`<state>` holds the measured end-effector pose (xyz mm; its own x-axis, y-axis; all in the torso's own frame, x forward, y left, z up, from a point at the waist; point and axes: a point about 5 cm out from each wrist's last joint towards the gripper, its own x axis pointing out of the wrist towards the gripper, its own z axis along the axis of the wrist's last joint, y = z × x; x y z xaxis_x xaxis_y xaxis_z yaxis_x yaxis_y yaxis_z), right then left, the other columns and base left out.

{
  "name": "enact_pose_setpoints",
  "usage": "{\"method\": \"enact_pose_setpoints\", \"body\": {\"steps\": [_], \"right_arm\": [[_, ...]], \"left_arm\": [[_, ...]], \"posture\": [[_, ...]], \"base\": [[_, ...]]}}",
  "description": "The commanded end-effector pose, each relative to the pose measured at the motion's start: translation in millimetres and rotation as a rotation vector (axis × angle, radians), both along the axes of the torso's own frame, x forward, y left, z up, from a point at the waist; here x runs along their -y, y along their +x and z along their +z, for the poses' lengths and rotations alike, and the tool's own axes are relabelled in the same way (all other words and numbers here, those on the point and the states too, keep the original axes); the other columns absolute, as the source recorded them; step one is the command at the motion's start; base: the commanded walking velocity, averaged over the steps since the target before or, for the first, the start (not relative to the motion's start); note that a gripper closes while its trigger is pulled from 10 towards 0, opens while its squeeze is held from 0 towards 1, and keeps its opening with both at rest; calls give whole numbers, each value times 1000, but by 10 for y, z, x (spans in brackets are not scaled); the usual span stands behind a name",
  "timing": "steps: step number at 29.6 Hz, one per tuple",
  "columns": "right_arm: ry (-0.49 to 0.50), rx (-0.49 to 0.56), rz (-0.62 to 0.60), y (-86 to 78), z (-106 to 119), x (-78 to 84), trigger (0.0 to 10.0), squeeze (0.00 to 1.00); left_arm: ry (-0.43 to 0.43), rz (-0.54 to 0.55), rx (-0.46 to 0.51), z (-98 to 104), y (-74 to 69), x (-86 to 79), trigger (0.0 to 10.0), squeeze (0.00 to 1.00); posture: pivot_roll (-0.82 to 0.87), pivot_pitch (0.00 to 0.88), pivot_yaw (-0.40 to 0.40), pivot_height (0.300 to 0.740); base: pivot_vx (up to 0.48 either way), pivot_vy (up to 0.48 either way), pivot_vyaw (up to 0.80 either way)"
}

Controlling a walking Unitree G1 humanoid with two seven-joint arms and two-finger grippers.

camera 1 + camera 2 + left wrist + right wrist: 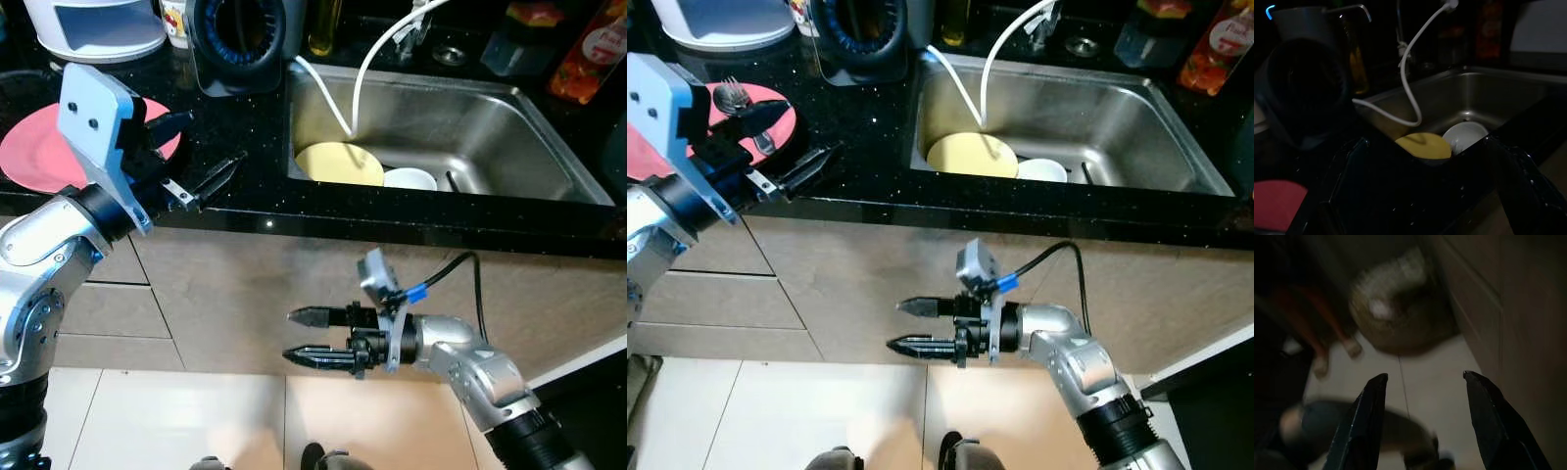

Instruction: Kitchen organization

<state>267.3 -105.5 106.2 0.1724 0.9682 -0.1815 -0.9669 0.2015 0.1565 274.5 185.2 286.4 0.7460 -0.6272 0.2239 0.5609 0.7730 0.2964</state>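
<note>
The left gripper (201,176) hovers spread above the tabletop (245,127) beside the pink plate (34,157). The right gripper (304,338), also spread, hangs below by the cabinets. The plate looks rigid, slick and breakable; grip its rim.

The pink plate (39,152) is half hidden behind the left arm, and the right wrist view's floor (1435,377) is blurred.
</note>
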Motion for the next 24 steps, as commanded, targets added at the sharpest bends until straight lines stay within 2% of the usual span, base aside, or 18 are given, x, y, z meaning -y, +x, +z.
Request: {"method": "enact_pose_setpoints", "body": {"steps": [1,3,5,8,11,14,16,17,19,22,24], "right_arm": [[-44,-16,-24,-25,-127,24,10000,0],[-84,-30,-107,17,-305,29,10000,0],[-106,-38,-136,29,-379,33,10000,0],[-307,-35,-238,34,-726,93,10000,0],[-352,-60,-277,11,-852,107,10000,0],[-396,-74,-308,-17,-976,125,10000,0],[-455,-72,-313,-46,-1062,154,10000,0],[-455,-72,-313,-46,-1062,154,10000,0],[-488,-66,-312,-59,-1103,171,10000,0],[-515,-52,-320,-53,-1145,183,10000,0],[-520,-49,-324,-51,-1152,187,10000,0]], "left_arm": [[3,-8,-35,-106,18,29,10000,0],[-13,-12,-82,-280,21,96,10000,0],[-20,-12,-93,-331,23,117,10000,0],[-33,63,-105,-430,52,127,10000,0],[-31,122,-98,-447,73,84,10000,0],[4,215,-31,-359,112,-12,10000,0],[72,326,56,-188,163,-135,10000,0],[72,326,56,-188,163,-135,10000,0],[112,429,126,-23,202,-259,10000,0],[-4,487,177,152,210,-374,10000,0],[-27,496,183,176,209,-391,10000,0]], "posture": [[191,80,-36,740],[187,78,-40,740],[187,77,-42,740],[191,77,-45,740],[191,78,-48,740],[197,78,-52,740],[199,77,-52,740],[199,77,-52,740],[198,78,-51,740],[194,82,-45,740],[194,82,-45,740]], "base": [[0,0,0],[0,0,0],[0,0,0],[0,0,0],[0,0,0],[0,0,0],[0,0,0],[0,0,0],[0,0,0],[0,0,0],[0,0,0]]}}
